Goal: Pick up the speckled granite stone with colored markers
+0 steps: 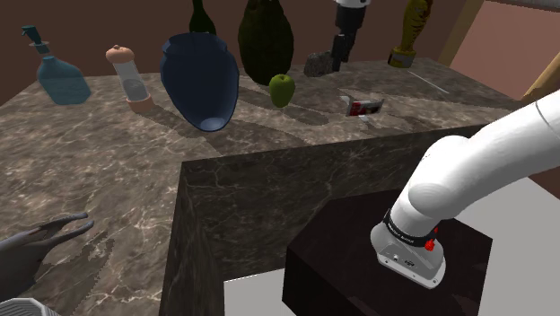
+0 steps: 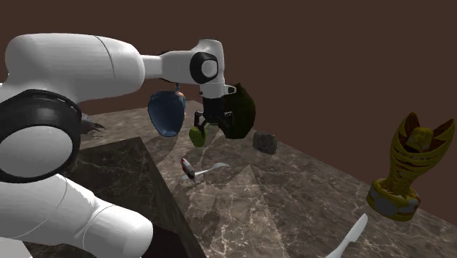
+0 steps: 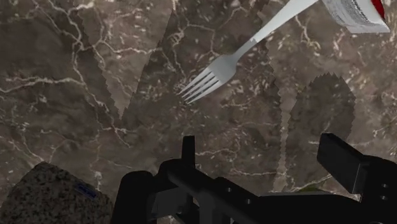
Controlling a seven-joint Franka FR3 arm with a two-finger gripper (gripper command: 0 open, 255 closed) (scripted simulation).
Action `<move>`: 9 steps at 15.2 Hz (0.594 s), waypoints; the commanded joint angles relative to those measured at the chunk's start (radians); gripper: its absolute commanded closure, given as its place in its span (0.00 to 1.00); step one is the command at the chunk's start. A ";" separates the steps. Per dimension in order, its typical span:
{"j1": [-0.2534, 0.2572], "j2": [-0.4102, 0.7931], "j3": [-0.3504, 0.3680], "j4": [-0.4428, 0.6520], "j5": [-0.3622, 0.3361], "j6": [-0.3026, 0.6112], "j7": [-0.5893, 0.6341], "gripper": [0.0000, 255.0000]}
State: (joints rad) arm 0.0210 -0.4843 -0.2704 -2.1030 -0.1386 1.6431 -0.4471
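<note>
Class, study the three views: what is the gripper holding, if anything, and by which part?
Nothing. The gripper is open above the counter; the stone lies to one side, untouched.

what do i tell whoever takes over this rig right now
The claw is open and holds nothing. It hangs above the marble counter.
The stone, speckled grey with a small blue mark, lies on the counter just beside the claw, outside its fingers and untouched.
A fork and a can lie farther ahead of the claw and are not part of the job.
Done: the claw is close to the stone, with no grasp yet.
Left: shift over the stone, lower, close on it and lift.
</note>
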 commanded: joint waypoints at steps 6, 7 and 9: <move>0.024 0.296 -0.153 0.272 0.056 -0.021 -0.332 0.00; 0.023 0.345 -0.170 0.319 0.073 -0.030 -0.379 0.00; 0.014 0.449 -0.200 0.421 0.114 -0.052 -0.475 0.00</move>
State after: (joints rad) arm 0.0386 -0.0929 -0.4538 -1.7434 -0.0466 1.6068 -0.8662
